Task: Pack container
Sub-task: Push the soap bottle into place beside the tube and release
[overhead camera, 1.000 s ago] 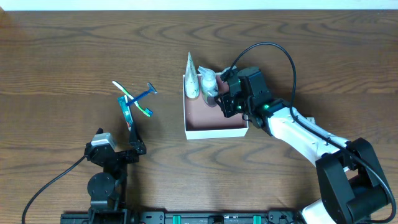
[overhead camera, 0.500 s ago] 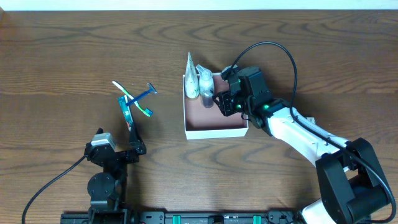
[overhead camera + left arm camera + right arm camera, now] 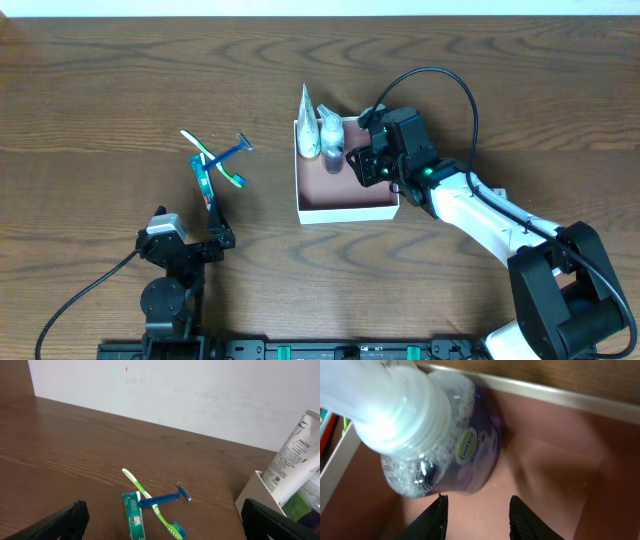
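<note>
The container (image 3: 340, 190), a shallow white box with a pinkish-brown bottom, sits mid-table. A white tube (image 3: 309, 125) leans in its far left corner. Beside the tube stands a clear, foamy bottle (image 3: 331, 136) with a white cap. My right gripper (image 3: 358, 165) is inside the box just right of the bottle. In the right wrist view its jaws (image 3: 477, 517) stand open just short of the bottle (image 3: 445, 455), nothing between them. My left gripper (image 3: 215, 238) rests open near the table's front left, short of a green toothpaste tube (image 3: 132, 520), a green toothbrush (image 3: 150, 502) and a blue razor (image 3: 165, 499).
The toothpaste (image 3: 204, 178), toothbrush (image 3: 215, 160) and razor (image 3: 232, 151) lie crossed in a small pile left of the box. The right arm's black cable (image 3: 450, 95) arcs over the table behind the box. The box corner (image 3: 255, 491) and tube (image 3: 295, 460) show at the left wrist view's right edge.
The right gripper has opened and let go of the bottle, which now rests against the tube at the back of the box. The left arm has not moved.
</note>
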